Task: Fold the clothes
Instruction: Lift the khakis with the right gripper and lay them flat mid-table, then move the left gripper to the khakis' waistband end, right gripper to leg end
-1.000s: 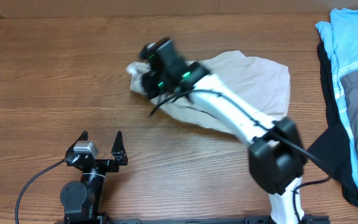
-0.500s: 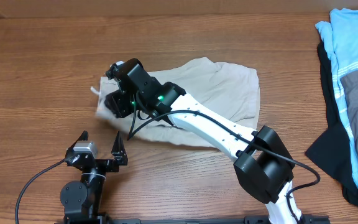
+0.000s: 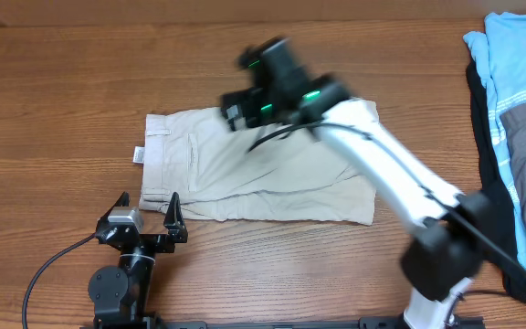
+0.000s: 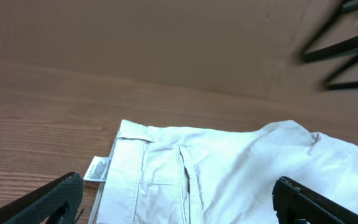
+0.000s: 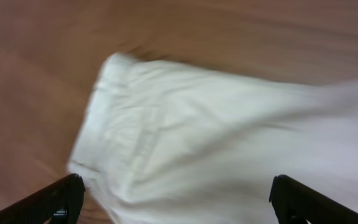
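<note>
Table (image 3: 62, 91) held the beige shorts (image 3: 263, 178), spread flat near its middle. Blurry right gripper (image 5: 176, 199) seemed to hang above them, fingers wide, holding nothing. Left gripper (image 3: 148, 201) sat by their near corner, fingers wide too.

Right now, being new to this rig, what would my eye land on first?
The beige shorts lie spread flat on the table. The white right arm, blurred, crosses them, its fingers open and empty above the cloth. Blue, grey and black garments pile at the right edge.

Wooden table (image 3: 62, 82): khaki shorts (image 3: 245, 183), garment pile (image 3: 514, 64).
</note>
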Robot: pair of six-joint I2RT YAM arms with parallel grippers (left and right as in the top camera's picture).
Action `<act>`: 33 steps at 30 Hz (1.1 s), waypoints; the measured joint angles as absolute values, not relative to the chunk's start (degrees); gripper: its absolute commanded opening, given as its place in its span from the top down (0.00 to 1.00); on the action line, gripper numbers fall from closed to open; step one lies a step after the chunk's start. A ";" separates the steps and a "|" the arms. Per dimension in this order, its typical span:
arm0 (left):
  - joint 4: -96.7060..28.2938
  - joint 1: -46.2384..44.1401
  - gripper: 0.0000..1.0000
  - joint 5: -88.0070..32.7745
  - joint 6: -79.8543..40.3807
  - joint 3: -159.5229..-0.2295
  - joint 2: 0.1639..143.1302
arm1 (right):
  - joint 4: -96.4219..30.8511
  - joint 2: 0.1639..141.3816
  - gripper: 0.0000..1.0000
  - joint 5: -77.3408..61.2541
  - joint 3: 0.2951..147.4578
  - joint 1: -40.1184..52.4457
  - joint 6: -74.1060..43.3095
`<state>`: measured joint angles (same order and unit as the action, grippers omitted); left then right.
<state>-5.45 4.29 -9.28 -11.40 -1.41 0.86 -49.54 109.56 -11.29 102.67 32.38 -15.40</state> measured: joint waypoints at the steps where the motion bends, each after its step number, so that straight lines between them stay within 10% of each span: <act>1: -5.45 4.29 0.00 -9.26 -11.40 -1.41 0.86 | -51.92 107.81 0.00 -10.76 102.85 30.48 -15.35; 19: -3.88 4.29 0.00 -13.74 -11.38 -1.80 0.86 | -84.12 100.60 0.20 -8.56 102.59 7.16 -15.03; 33: -44.88 4.21 0.00 -16.88 -8.23 -45.01 18.22 | -85.21 100.60 0.22 -7.09 97.97 5.93 -15.68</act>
<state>-44.88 4.21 -16.88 -8.23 -45.01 18.22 -85.21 100.60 -7.09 97.97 5.93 -15.68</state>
